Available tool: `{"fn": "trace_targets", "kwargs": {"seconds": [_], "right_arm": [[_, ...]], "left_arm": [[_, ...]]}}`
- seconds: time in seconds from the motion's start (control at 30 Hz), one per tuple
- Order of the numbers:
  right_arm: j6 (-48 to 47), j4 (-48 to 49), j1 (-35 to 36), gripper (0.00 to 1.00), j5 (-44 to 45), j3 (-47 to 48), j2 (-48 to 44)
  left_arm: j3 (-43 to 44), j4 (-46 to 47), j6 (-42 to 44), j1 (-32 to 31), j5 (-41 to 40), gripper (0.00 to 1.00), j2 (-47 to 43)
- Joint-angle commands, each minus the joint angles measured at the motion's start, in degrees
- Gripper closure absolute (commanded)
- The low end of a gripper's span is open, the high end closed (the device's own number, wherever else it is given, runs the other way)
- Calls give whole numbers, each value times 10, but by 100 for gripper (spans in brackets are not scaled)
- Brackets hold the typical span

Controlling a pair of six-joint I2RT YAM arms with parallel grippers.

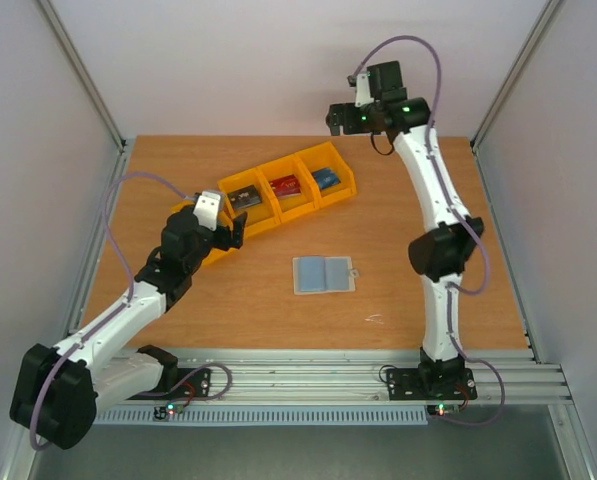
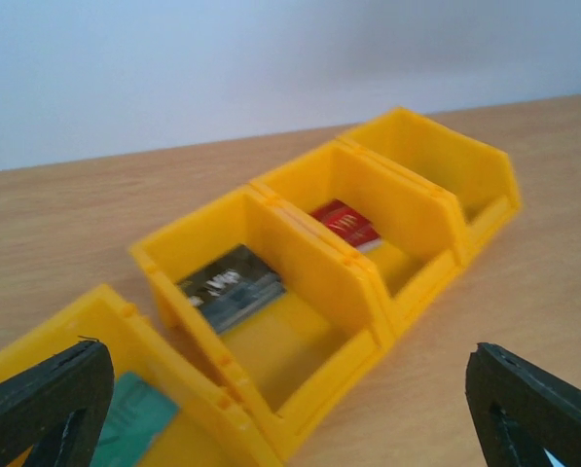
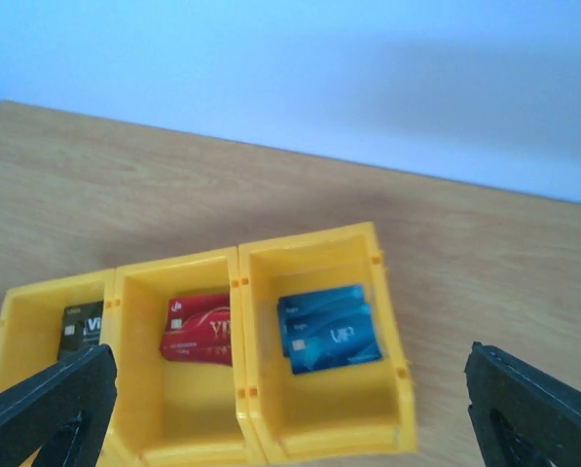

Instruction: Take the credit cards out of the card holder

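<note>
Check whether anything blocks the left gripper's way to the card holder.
Nothing visible does. The left gripper hangs open over the end of the yellow bins, and only bare table lies between it and the card holder.

Bright, even, diffuse white light; no glare. Overhead view sharp, shadows on the worktop (image 1: 278, 320) faint. Left wrist view soft, yellow bins (image 2: 300, 292) blurred, nearest worst. Right wrist view crisper, print on the blue credit card (image 3: 327, 331) partly legible; broad soft shadow across the back wall (image 3: 446, 78).
</note>
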Motion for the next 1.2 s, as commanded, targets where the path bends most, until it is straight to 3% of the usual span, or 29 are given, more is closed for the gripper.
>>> {"fn": "trace_targets", "kwargs": {"seconds": [0.0,0.03,0.13,0.27,0.47,0.57,0.73,0.87,0.93,1.07,1.17], "right_arm": [[-63,66,-10,1,68,-176,-160],[-65,104,-15,1,70,-218,-208],[-57,244,-54,1,71,-470,-355],[-36,417,-117,1,95,-738,-525],[-23,533,-154,2,157,-974,-655],[-7,576,-153,1,166,-1054,-672],[-9,729,-153,2,174,-1188,-661],[-14,803,-166,2,179,-1230,-608],[-24,883,-170,1,160,-1254,-580],[-55,1094,-170,2,136,-1314,-498],[-61,1157,-171,1,123,-1324,-448]], "left_arm": [[-25,79,-1,6,-146,1,-22],[-38,102,-3,10,-165,1,-25],[-87,196,23,35,-193,1,-25],[-95,179,8,85,-255,1,-11],[-114,202,-36,191,-255,1,26],[-118,207,-41,217,-226,1,44],[-125,192,-56,241,-172,1,57],[-137,216,-112,241,-211,1,54],[-135,214,-128,241,-200,1,61],[-138,228,-112,241,-160,1,79],[-154,291,-80,241,-136,1,99]]}}
